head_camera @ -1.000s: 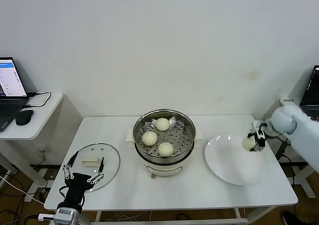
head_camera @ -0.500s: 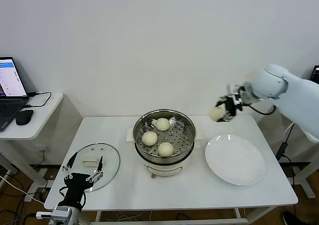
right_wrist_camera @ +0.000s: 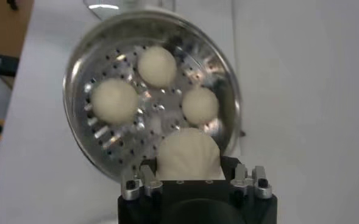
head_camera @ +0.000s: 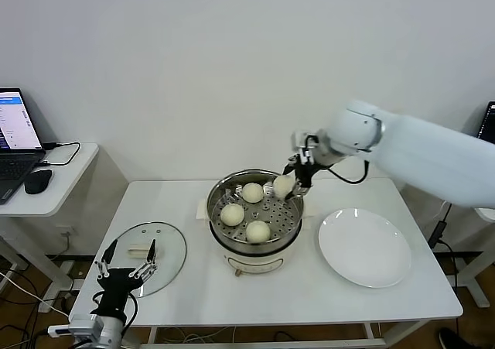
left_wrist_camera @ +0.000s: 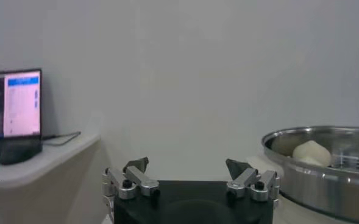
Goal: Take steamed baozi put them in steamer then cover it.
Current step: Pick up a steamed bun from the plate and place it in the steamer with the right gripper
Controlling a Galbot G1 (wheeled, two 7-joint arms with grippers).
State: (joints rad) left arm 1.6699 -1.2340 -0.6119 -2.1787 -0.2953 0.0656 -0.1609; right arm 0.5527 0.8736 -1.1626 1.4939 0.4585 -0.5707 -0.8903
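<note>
Bun [head_camera: 283,185] clenched in my right gripper [head_camera: 291,183] — over the steamer [head_camera: 255,211] rim at 2 o'clock; three buns inside. Left gripper [head_camera: 124,271] released, by the lid [head_camera: 148,258].

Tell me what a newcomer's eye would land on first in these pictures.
The right end effector draws the eye, holding a bun over the far right edge of the steamer at the table's middle. Three buns already lie inside, and the white plate to its right is bare. The glass lid lies at the front left by the open left end effector.
</note>
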